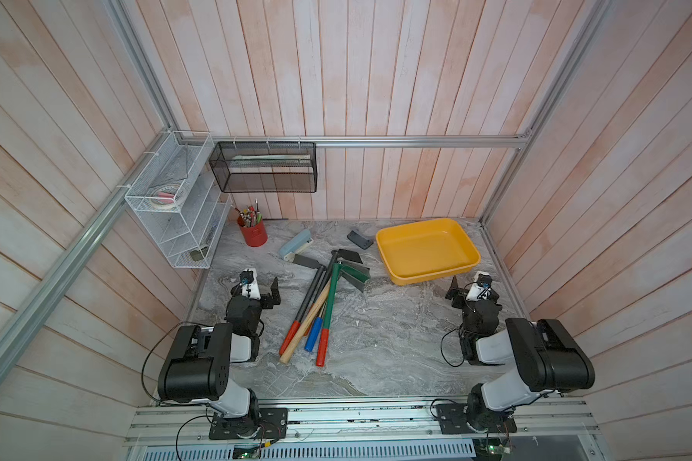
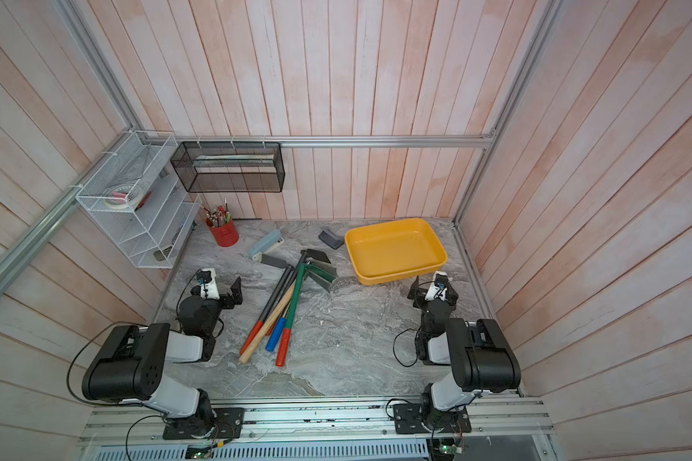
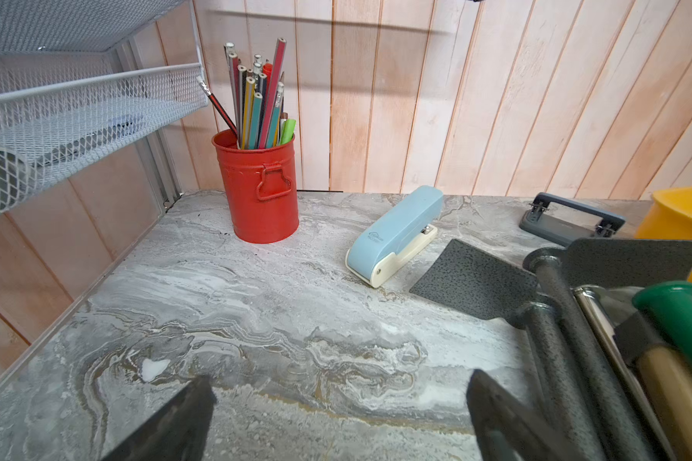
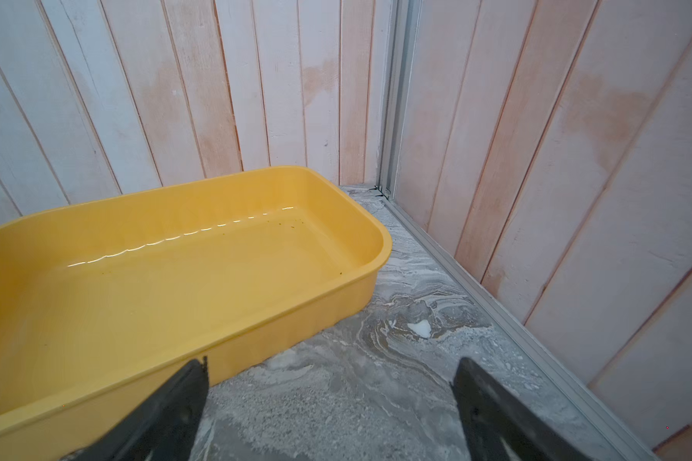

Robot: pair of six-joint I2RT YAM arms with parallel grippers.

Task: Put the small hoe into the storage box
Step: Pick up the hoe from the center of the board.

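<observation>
Left gripper (image 3: 338,403) and right gripper (image 4: 332,371) both sitting wide open, gripping nothing, over bare surface (image 1: 376,351). One storage box (image 1: 424,249) sitting at the far-right corner. Tool pile (image 1: 320,303) lying mid-surface, four handle ends showing; small hoe among them, can't tell which. Open room running along the near edge.
</observation>
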